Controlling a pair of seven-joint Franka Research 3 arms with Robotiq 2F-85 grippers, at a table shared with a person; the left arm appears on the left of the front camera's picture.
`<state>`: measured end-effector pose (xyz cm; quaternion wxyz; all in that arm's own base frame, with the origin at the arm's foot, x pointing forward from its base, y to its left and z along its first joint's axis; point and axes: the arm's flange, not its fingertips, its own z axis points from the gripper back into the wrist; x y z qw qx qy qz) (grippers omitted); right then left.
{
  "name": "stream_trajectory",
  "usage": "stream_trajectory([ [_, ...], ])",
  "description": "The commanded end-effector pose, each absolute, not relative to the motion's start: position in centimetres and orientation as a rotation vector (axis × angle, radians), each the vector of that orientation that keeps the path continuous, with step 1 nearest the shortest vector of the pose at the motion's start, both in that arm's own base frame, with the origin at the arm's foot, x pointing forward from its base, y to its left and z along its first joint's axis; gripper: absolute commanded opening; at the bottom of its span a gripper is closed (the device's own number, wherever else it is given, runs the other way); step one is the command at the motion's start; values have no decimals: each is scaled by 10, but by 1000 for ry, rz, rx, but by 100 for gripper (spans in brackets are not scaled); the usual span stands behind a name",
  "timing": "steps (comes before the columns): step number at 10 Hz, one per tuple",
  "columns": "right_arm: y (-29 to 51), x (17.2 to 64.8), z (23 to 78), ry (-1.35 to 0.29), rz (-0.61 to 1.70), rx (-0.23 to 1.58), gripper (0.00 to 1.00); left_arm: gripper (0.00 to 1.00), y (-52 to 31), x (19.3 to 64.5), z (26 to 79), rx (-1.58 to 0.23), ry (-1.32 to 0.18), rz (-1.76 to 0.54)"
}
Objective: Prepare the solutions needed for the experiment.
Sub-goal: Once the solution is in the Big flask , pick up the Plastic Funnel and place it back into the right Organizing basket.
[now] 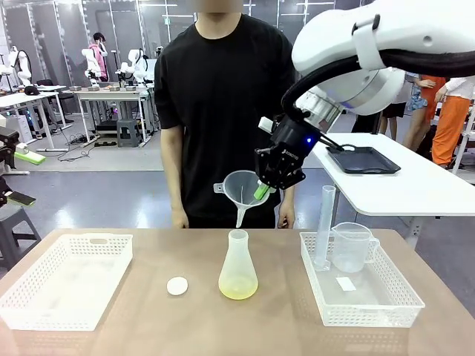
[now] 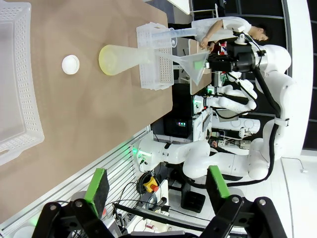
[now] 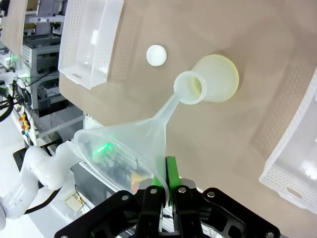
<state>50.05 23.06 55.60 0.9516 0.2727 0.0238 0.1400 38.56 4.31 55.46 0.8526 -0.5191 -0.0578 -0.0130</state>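
The right tool (image 1: 261,191) hangs above the middle of the surface (image 1: 148,326) with its two fingers drawn nearly together, pinching the thin wall of a clear plastic funnel (image 1: 241,185) at the right side of the bowl's rim, one green pad on each side of the wall. The funnel sits a little tilted in that grip, with its wide mouth facing up and its spout pointing down. The tip of the spout is just above the open mouth of a frosted flask (image 1: 238,267), close to it, though contact cannot be made out. The flask stands upright on the surface, near the middle, and the solution (image 1: 238,288), a shallow layer of pale yellow liquid, lies in its bottom. A small round white cap (image 1: 177,285) lies flat on the surface just left of the flask, apart from it. A white mesh basket (image 1: 89,237) rests at the left end. Another basket (image 1: 364,323) at the right end holds a tall clear measuring cylinder (image 1: 325,222) standing upright, a clear jug (image 1: 350,248) with a handle just right of it, and a small white slip nearer the front. The left tool (image 2: 157,186) is spread wide, its green pads well apart, holding and touching nothing, off the edge of the surface. A person (image 1: 223,96) in a black shirt stands at the far side, arms down.
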Motion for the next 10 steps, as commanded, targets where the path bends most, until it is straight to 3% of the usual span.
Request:
stream_trajectory([
  [1,221,490,575,59,261,549,0,100,44,385,559,-1086,-102,-20],
  [5,189,455,608,47,241,559,0,100,44,385,559,-1086,-102,-20],
  [10,108,423,602,42,105,560,0,100,44,385,559,-1086,-102,-20],
])
